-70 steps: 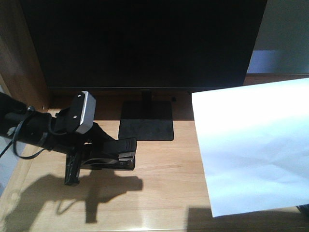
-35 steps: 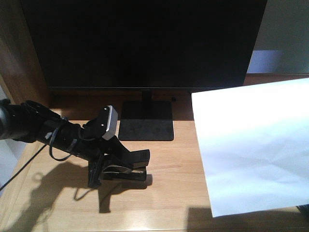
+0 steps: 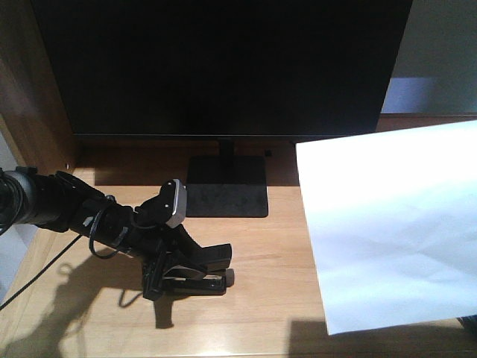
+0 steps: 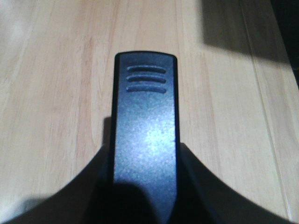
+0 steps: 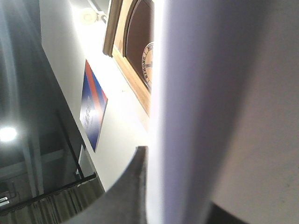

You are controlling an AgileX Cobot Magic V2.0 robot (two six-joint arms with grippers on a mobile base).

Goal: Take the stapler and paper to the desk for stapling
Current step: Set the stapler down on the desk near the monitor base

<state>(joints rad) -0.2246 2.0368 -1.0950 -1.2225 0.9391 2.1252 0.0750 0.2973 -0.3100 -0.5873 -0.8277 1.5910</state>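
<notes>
The black stapler (image 3: 203,262) is held in my left gripper (image 3: 170,274), whose jaws are shut on its rear. It is low over the light wood desk (image 3: 261,313), and its shadow meets its base. In the left wrist view the stapler's ribbed top (image 4: 145,121) points away over the desk planks (image 4: 51,93). The white paper (image 3: 387,224) hangs in the air at the right, over the desk's right side. In the right wrist view the sheet (image 5: 210,93) runs edge-on between the fingers of my right gripper (image 5: 177,191), which is shut on it.
A large black monitor (image 3: 223,67) stands at the back, and its flat stand (image 3: 227,192) sits just behind the stapler. A dark wood side panel (image 3: 30,97) borders the desk on the left. The left arm's cable (image 3: 45,268) trails at the left.
My left arm has moved right and down with the stapler, bringing it from the left side to low over the desk in front of the monitor stand. The paper has not moved.
</notes>
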